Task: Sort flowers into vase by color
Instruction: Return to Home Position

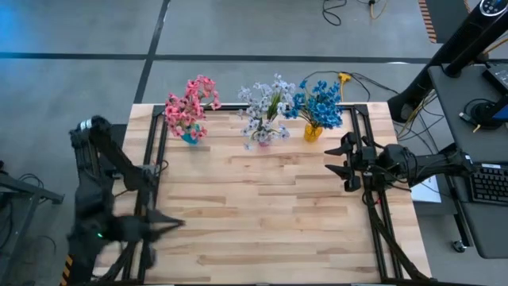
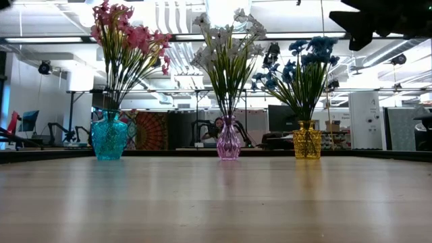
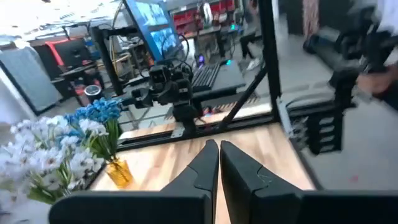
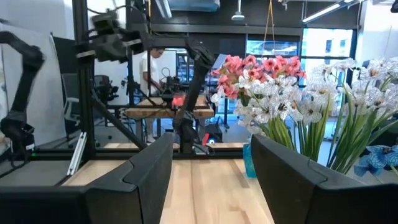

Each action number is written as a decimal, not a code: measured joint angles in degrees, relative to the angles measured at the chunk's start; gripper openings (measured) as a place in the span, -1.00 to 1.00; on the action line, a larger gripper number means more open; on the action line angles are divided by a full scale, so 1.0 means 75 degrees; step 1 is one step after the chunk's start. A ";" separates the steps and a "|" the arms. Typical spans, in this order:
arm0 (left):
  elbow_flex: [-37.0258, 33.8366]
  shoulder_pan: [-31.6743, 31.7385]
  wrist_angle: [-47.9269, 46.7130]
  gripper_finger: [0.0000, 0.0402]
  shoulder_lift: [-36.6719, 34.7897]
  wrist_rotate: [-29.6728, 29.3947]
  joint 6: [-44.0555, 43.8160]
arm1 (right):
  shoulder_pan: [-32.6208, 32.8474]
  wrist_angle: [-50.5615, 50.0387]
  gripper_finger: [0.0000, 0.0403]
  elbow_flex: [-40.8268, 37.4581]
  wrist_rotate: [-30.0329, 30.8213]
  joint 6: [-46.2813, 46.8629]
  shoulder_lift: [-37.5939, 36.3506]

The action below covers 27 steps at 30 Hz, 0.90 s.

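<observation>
Three vases stand in a row near the table's far edge. Pink flowers (image 1: 190, 103) fill a teal vase (image 2: 109, 137) at the left. Lavender-white flowers (image 1: 264, 107) stand in a pink vase (image 2: 228, 140) in the middle. Blue flowers (image 1: 317, 103) stand in a yellow vase (image 2: 307, 142) at the right. My left gripper (image 1: 176, 225) is shut near the table's near left corner and holds nothing; its fingers (image 3: 218, 155) lie together. My right gripper (image 1: 332, 159) is open over the table's right side, below the blue flowers, fingers (image 4: 211, 152) wide apart and empty.
Black frame rails (image 1: 159, 151) run along the table's left and right sides. The wooden tabletop (image 1: 262, 214) in front of the vases is bare. A desk with a keyboard (image 1: 488, 183) and cables lies beyond the right edge. A person shows far behind in the room.
</observation>
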 joint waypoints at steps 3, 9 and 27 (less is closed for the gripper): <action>0.0572 0.0827 -0.0006 -1.00 0.0899 0.0834 0.0484 | 0.0000 0.0004 0.04 0.0000 0.0000 -0.0013 0.0000; 0.1598 0.3319 -0.0256 -1.00 0.2104 0.5335 0.1783 | -0.0003 0.0009 0.04 0.0000 -0.0060 0.0002 -0.0009; -0.3225 0.4772 0.1650 -1.00 -0.2907 0.7112 0.1593 | 0.0000 -0.0882 0.04 0.0000 -0.0064 -0.0147 -0.0538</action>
